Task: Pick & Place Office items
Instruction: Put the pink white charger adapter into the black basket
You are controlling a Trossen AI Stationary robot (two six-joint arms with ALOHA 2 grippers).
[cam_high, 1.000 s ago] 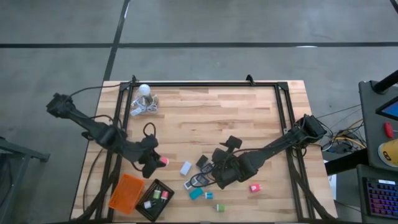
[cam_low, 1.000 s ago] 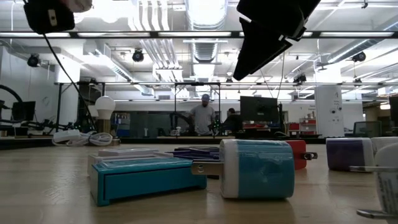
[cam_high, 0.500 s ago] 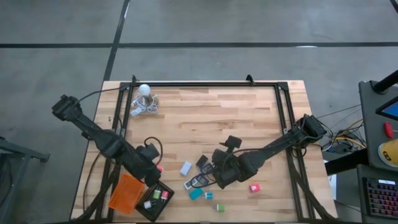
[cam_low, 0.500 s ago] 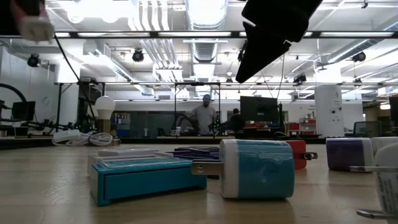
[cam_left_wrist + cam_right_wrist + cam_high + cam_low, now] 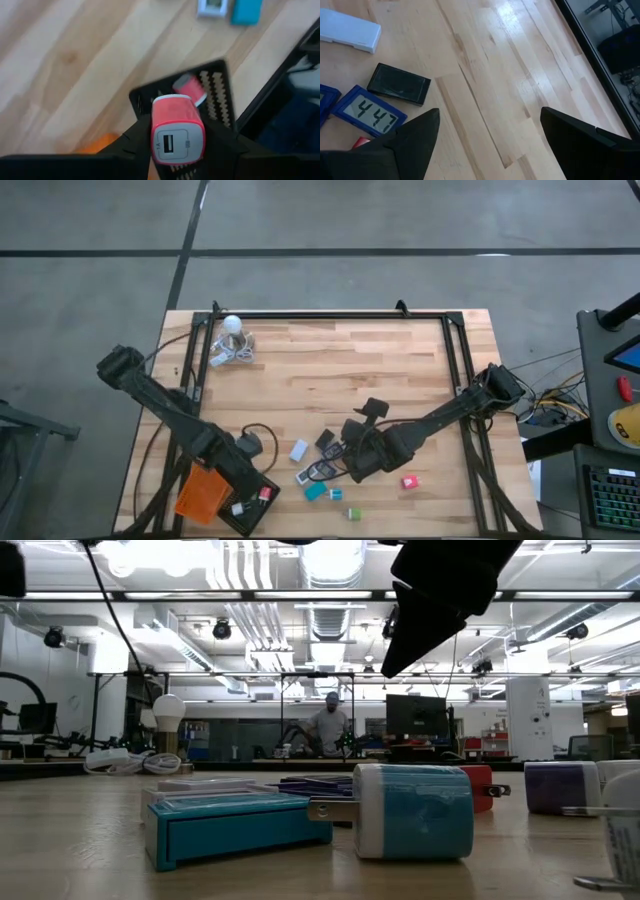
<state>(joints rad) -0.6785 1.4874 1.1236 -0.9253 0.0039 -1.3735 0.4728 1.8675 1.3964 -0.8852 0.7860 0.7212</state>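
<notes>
My left gripper (image 5: pixel 258 492) is shut on a red charger block (image 5: pixel 176 129) with a white face and a USB slot. It hangs over the black mesh tray (image 5: pixel 216 102), where another red piece (image 5: pixel 189 88) lies. My right gripper (image 5: pixel 490 145) stands open above the table's middle, with nothing between its fingers. Below it lie a white block (image 5: pixel 347 32), a black piece (image 5: pixel 399 83) and a blue clock (image 5: pixel 365 115). More office items lie near the front edge: teal pieces (image 5: pixel 316 491), a green one (image 5: pixel 352 513) and a red one (image 5: pixel 408 481). My left gripper pinches the red charger by its two opposite side walls (image 5: pixel 156 125) between its two fingers (image 5: pixel 135 140). The fingers come from above and point steeply down. The charger's white face with the USB slot turns up toward the wrist camera. It hangs clear above the tray's floor.
An orange tray (image 5: pixel 203 490) sits against the black tray (image 5: pixel 240 515) at the table's near left corner. A white bulb with a coiled cord (image 5: pixel 232 328) stands at the far left. A black frame (image 5: pixel 330 314) rims the table. In the low view a teal box (image 5: pixel 235 825) and a teal-white charger (image 5: pixel 412 810) lie close.
My left gripper has carried the red charger toward the table's near edge and downward, from the bare wood to above the black tray. It has tipped to point more steeply down and has stayed shut on the charger.
</notes>
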